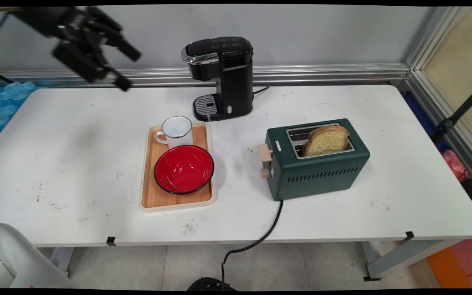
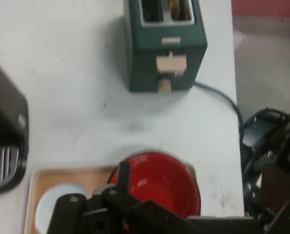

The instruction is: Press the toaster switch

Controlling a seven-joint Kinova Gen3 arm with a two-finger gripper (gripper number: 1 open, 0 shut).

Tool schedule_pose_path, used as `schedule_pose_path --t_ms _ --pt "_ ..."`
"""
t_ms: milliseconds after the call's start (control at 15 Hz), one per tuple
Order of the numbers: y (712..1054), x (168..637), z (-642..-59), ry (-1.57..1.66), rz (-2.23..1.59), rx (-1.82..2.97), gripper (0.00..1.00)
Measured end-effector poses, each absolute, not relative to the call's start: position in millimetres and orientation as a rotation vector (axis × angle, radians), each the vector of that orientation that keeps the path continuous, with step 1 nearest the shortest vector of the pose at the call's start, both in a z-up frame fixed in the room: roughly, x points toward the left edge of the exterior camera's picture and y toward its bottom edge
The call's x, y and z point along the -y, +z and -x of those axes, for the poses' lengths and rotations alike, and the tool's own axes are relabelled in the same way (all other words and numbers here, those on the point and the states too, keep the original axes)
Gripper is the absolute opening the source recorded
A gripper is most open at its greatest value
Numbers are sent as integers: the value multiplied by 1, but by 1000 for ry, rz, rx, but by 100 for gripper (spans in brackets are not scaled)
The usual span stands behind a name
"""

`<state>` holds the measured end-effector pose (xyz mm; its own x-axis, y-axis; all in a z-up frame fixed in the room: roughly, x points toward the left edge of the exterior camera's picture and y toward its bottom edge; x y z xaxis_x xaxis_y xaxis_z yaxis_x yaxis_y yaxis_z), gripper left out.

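Note:
My black gripper (image 1: 128, 67) hangs high above the table's far left corner, open and holding nothing. Nothing lies close beneath it. The nearest things are on a wooden tray (image 1: 150, 196) at the table's middle: a white enamel mug (image 1: 176, 131) and a red bowl (image 1: 184, 169) in front of it. In the hand view the red bowl (image 2: 169, 187) shows just beyond one finger (image 2: 123, 176), with the mug (image 2: 52, 207) beside it on the tray (image 2: 62, 175).
A black coffee maker (image 1: 223, 78) stands behind the tray. To the right sits a green toaster (image 1: 318, 164) with a slice of bread (image 1: 326, 140) sticking out of one slot, its beige lever (image 1: 264, 152) facing the tray. Its cord (image 1: 268, 229) drops over the front edge.

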<state>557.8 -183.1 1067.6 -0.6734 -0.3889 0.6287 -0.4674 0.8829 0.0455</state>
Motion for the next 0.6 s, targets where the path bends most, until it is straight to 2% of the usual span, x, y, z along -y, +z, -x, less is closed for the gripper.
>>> schedule_pose_path --t_ms 267,600 --pt "1059 207 -506 158 -606 2362 100" --pt "1032 238 -446 176 -591 2380 100"
